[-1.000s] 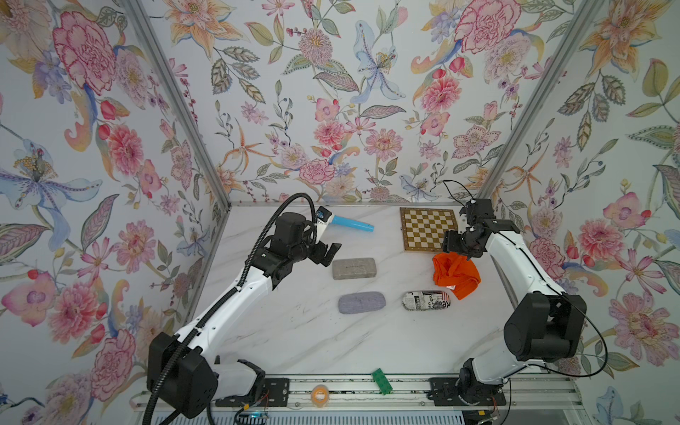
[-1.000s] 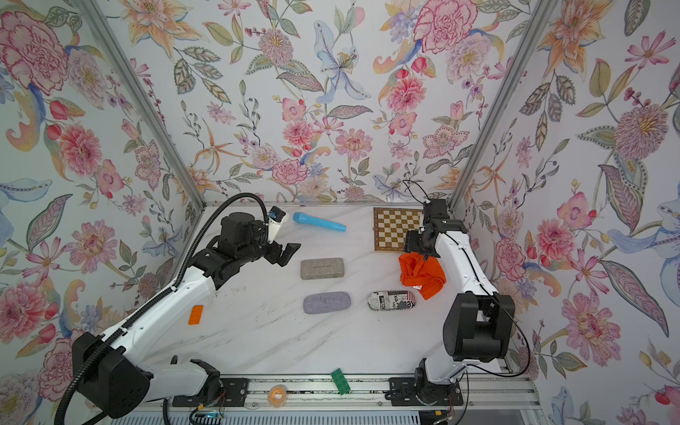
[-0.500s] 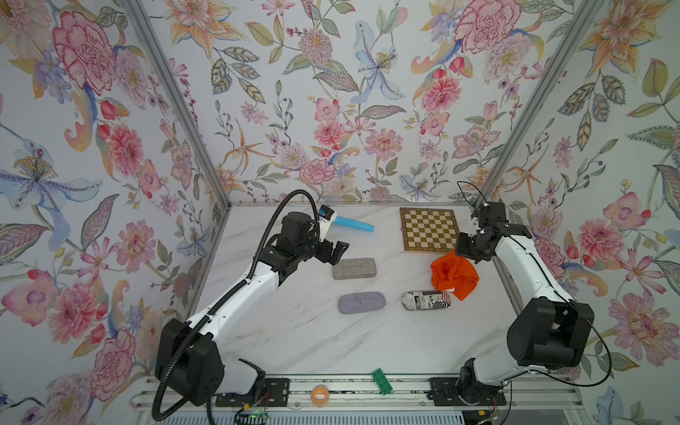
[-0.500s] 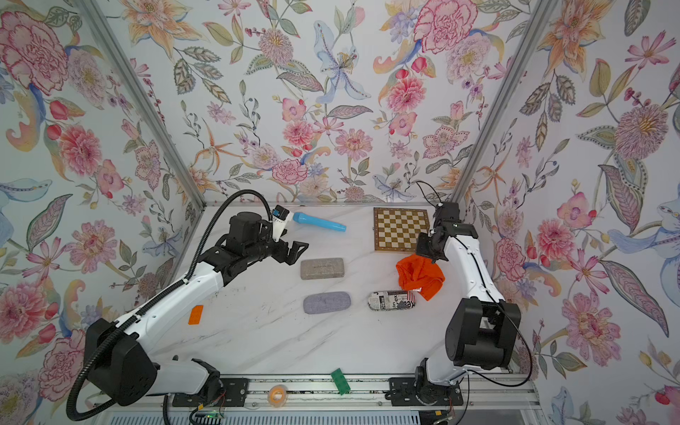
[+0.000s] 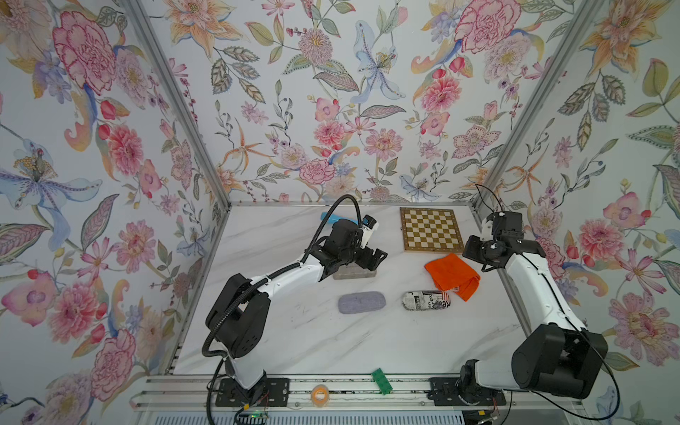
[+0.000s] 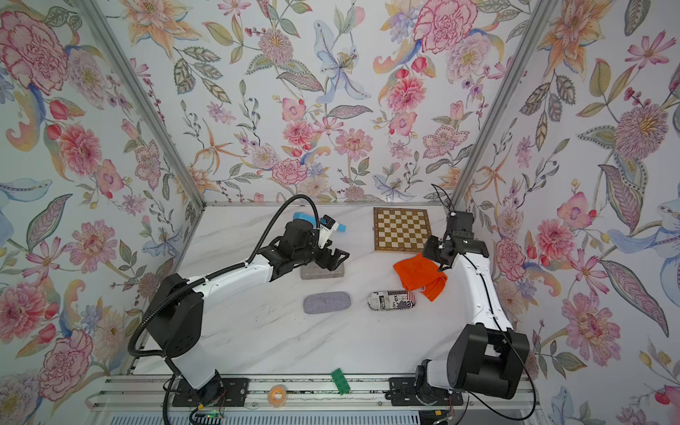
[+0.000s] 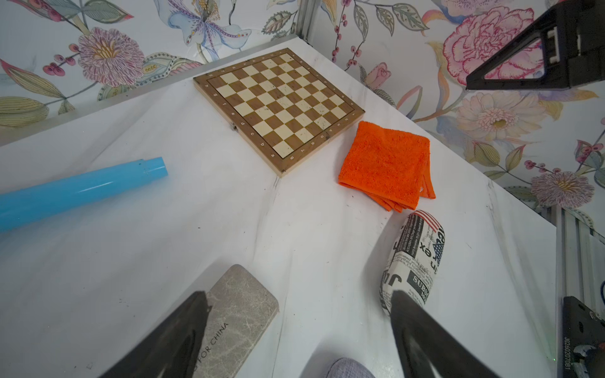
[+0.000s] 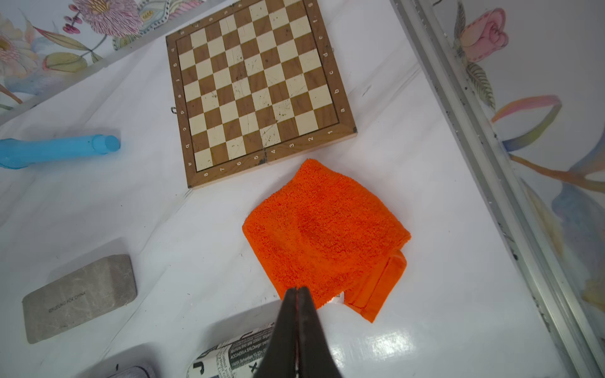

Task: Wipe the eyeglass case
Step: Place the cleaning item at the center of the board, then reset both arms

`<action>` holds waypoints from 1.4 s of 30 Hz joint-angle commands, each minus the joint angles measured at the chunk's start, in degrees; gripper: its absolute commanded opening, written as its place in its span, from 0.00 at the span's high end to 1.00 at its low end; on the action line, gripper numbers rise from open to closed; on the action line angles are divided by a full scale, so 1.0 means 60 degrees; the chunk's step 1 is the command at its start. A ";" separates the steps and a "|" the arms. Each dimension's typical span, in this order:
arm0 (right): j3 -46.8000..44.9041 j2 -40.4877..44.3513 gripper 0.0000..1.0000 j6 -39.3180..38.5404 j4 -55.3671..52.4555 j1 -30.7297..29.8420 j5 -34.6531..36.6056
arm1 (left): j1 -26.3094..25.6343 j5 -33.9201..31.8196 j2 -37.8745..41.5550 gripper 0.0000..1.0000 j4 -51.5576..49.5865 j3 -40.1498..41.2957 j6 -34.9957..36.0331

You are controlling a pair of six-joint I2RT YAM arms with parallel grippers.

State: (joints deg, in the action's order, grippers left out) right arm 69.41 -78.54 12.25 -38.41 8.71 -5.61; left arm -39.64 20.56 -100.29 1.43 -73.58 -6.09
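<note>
Left hand (image 7: 298,294) spread wide over marbled case (image 6: 323,274) at frame centre, right hand (image 8: 297,289) pinched closed, tips at edge of cloth (image 5: 450,274), flat on counter (image 5: 294,342) centre-right below chessboard (image 5: 431,230), felt case (image 5: 361,302), newsprint case (image 5: 427,300) lower centre

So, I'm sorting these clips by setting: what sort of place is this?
Most likely a staged robot test booth, not a lived-in room: floral wallpaper panels in aluminium framing, two robot arms bolted to a front rail, and unrelated props, a chessboard and a grey eyeglass case, on a marble-look table.
</note>
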 commanded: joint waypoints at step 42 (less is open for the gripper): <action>-0.9825 -0.0977 0.01 -0.0901 1.8280 -0.0412 0.1141 | 0.6472 -0.5859 0.1975 0.01 1.2674 1.0600 0.0708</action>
State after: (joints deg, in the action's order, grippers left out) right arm 9.76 -81.38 6.00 62.89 5.58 2.00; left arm -3.55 -16.34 -83.61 66.57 -9.50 0.95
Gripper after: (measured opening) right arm 0.985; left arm 0.989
